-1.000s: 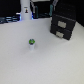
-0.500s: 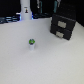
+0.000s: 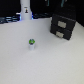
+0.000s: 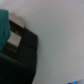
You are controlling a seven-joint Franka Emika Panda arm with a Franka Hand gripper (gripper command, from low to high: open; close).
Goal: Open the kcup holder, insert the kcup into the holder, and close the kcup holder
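Nearest you, the kcup stands alone on the pale worktop, untouched. Farther back, the kcup holder sits with both drawers seemingly shut, so opening likely comes first. The claw is visible; it holds nothing.

Soft, even light falls on the pale desk; both views are blurred and low in detail, the wrist view most heavily.
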